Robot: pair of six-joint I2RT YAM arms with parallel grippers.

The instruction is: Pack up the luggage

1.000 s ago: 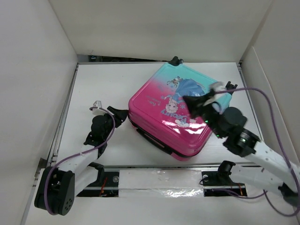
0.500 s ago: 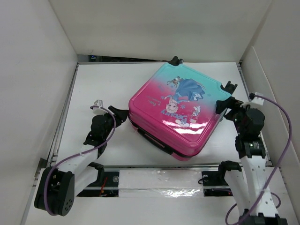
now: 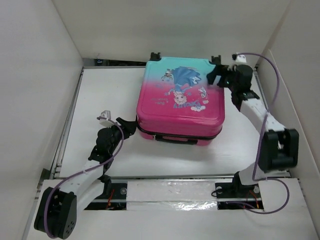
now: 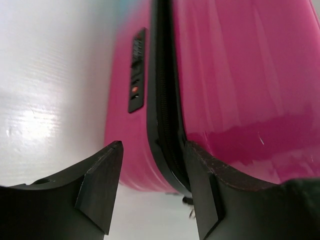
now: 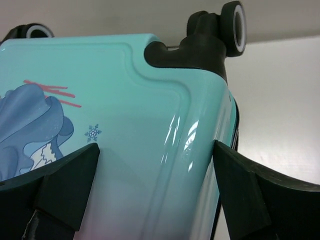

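Luggage (image 3: pixel 180 107) lies shut and flat on the tabletop (image 3: pixel 110 90), far of centre; left claw (image 3: pixel 127 125), half open, straddles the zipper seam (image 4: pixel 162 100) at its near-left corner, while right claw (image 3: pixel 214 75), spread wide, brackets the far-right corner, probably bracing it for unzipping.

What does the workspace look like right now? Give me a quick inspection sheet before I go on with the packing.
Surface: white table, with the case on its far middle.
Job's things: luggage lies flat and shut, printed side up, wheels toward the far wall.
Clutter: nothing seen.
Grippers: left pincer is open, astride the zipper seam at the near left corner. Right pincer is open over the teal far right corner.
Cables: left purple cable runs along its arm. Right purple cable loops off the wrist.
Surroundings: white walls on three sides, and a taped rail at the near edge.
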